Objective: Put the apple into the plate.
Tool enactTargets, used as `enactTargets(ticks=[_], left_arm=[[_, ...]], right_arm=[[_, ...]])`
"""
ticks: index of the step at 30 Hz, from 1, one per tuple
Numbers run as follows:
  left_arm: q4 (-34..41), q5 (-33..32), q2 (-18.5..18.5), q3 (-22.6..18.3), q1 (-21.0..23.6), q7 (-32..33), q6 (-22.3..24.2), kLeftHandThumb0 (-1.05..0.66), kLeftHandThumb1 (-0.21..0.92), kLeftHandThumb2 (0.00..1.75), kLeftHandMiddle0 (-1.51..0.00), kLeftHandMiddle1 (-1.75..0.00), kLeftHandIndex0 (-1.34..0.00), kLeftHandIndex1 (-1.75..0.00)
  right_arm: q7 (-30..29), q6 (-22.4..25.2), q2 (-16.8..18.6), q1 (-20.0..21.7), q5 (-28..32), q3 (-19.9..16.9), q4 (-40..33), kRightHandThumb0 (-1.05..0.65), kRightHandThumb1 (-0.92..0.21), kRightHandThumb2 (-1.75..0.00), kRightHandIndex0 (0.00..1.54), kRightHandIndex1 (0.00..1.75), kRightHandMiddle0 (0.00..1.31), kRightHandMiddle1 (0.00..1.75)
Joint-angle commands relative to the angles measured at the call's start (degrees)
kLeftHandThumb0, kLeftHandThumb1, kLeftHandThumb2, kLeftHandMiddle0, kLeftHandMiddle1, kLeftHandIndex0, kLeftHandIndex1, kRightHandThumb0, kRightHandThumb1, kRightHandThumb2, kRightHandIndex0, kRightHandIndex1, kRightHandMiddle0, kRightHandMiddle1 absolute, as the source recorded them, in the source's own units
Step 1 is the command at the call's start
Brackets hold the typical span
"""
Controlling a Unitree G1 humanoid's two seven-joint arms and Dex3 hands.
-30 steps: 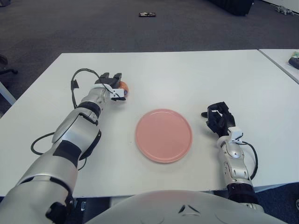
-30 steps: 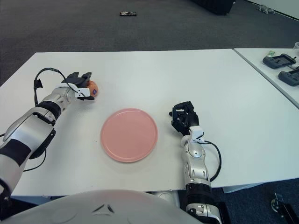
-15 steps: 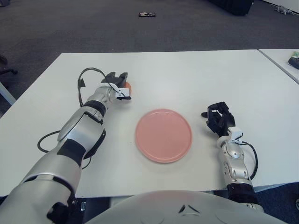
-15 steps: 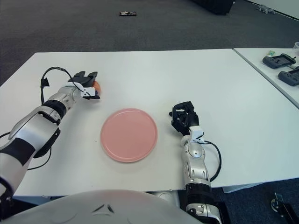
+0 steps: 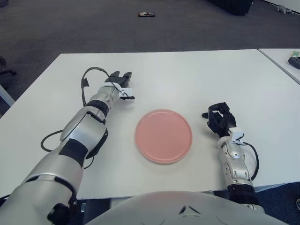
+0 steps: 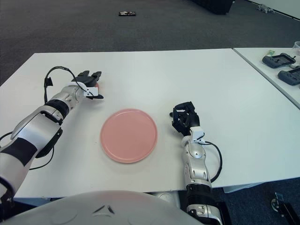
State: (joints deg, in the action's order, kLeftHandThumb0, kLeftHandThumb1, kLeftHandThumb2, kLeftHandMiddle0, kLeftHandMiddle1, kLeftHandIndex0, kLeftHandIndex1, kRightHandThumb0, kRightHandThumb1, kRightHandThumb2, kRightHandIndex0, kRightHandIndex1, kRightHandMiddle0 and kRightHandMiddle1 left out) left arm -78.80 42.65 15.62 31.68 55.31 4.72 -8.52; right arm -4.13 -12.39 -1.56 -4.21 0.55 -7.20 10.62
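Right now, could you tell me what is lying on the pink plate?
Nothing lies on the pink plate; its whole surface shows bare. The apple is almost hidden behind the left hand, up on the white table.

Apple (image 6: 96, 86) mostly hidden, pink plate (image 5: 163, 136) empty

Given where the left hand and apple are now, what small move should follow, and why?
Probably grip the apple, then carry it right and toward the robot, over the plate. The left hand is open by the apple at the table's far left, the plate holds nothing, and the right hand rests idle beside the plate.
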Motion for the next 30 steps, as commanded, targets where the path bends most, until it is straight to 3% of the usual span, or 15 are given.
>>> enactTargets(ticks=[1, 30], left_arm=[[-0.07, -0.09, -0.03, -0.22, 1.87, 0.34, -0.08, -1.05, 0.92, 0.27, 0.0, 0.0, 0.0, 0.0], [-0.38, 0.65, -1.7, 0.59, 1.45, -0.29, -0.02, -1.05, 0.92, 0.3, 0.0, 0.0, 0.0, 0.0]], right_arm=[[-0.27, -0.11, 0.11, 0.04, -0.03, -0.07, -0.03, -0.36, -0.77, -0.74, 0.49, 1.24, 0.28, 1.75], [-0.55, -0.41, 0.22, -0.36, 0.04, -0.15, -0.52, -0.37, -0.76, -0.76, 0.49, 1.24, 0.29, 1.75]])
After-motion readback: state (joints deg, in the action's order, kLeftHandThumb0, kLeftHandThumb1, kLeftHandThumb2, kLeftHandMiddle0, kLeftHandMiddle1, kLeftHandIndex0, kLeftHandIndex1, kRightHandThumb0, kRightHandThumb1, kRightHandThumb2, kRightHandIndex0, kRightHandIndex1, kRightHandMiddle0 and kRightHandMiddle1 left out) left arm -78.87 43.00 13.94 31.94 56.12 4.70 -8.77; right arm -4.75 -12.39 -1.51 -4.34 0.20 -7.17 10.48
